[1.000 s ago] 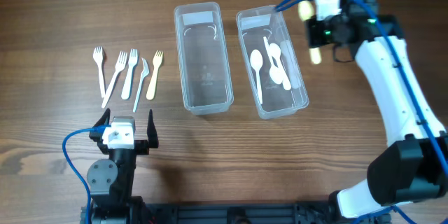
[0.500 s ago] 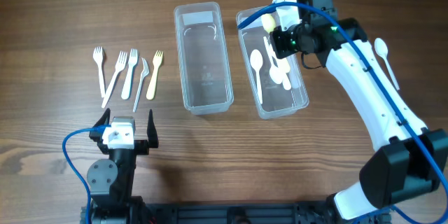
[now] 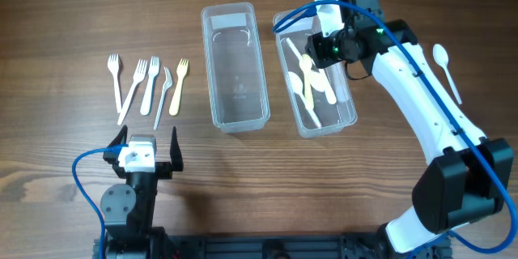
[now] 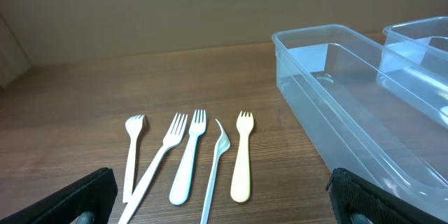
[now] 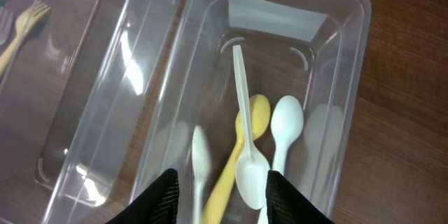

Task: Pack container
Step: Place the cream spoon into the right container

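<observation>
Two clear containers stand side by side. The left container (image 3: pixel 235 109) (image 4: pixel 364 112) is empty. The right container (image 3: pixel 348 113) (image 5: pixel 350 56) holds a yellow spoon (image 3: pixel 307 68) (image 5: pixel 245 136) and several white spoons (image 5: pixel 283 122). My right gripper (image 3: pixel 325 46) (image 5: pixel 218 192) hovers over this container, open and empty. Several plastic forks (image 3: pixel 149 86) (image 4: pixel 187 155) lie in a row at the left. One white spoon (image 3: pixel 443 63) lies on the table at the right. My left gripper (image 3: pixel 146 147) (image 4: pixel 222 206) is open and empty, just in front of the forks.
The wooden table (image 3: pixel 65 16) bears only these things. The right arm (image 3: pixel 421 105) stretches across the table's right side, above the lone spoon's area. A blue cable (image 3: pixel 81 170) loops by the left arm's base.
My right gripper moved left from beside the right container to above it with the yellow spoon, then opened. The yellow spoon now lies in the container; one white spoon is blurred.
</observation>
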You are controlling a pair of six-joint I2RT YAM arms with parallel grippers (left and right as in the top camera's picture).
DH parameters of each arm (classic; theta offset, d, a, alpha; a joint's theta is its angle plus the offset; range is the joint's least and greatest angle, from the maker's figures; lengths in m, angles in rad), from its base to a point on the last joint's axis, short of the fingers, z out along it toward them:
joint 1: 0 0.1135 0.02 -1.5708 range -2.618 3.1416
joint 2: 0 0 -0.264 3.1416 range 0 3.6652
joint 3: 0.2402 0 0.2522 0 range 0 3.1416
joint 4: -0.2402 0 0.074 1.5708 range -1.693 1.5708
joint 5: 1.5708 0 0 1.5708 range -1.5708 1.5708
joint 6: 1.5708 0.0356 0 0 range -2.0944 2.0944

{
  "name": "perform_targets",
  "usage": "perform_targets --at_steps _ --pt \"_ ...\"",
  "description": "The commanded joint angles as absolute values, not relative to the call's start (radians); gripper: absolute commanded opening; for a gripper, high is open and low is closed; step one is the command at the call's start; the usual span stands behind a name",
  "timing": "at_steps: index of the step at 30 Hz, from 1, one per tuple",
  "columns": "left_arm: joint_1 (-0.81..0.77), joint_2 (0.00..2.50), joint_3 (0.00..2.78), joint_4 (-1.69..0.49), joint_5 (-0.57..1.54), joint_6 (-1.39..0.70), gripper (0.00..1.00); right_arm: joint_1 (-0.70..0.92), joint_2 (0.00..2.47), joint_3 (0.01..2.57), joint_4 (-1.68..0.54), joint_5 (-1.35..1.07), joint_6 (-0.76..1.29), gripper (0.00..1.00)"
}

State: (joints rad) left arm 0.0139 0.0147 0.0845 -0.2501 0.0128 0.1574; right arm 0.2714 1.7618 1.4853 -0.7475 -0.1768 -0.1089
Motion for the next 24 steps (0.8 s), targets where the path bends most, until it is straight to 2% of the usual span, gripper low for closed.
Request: perform_targets --at_steps 1,7,9,13,18,22,24 --pt "0.013 0.009 0.076 -0.247 0.014 0.176 1.00 0.257 1.692 1.509 -0.749 -0.076 -0.105 0.43" --pt "0.013 0.009 0.076 -0.247 0.014 0.176 1.00 0.233 1.588 1.508 -0.756 0.249 -0.105 0.73" --pt "0.013 0.009 0.076 -0.247 0.014 0.176 1.00 0.213 1.568 1.508 -0.771 0.361 -0.133 0.74" --pt "0.013 0.009 0.076 -0.247 0.014 0.176 1.00 0.119 1.574 1.507 -0.837 0.352 -0.241 0.80" --pt "0.013 0.009 0.076 -0.247 0.014 0.176 1.00 -0.094 1.632 1.507 -0.883 0.192 -0.266 0.84" --pt "0.013 0.009 0.076 -0.247 0.014 0.176 1.00 -0.237 1.690 1.507 -0.869 0.096 -0.265 0.84" --pt "0.013 0.009 0.076 -0.247 0.014 0.176 1.00 -0.300 1.723 1.507 -0.850 0.046 -0.265 0.80"
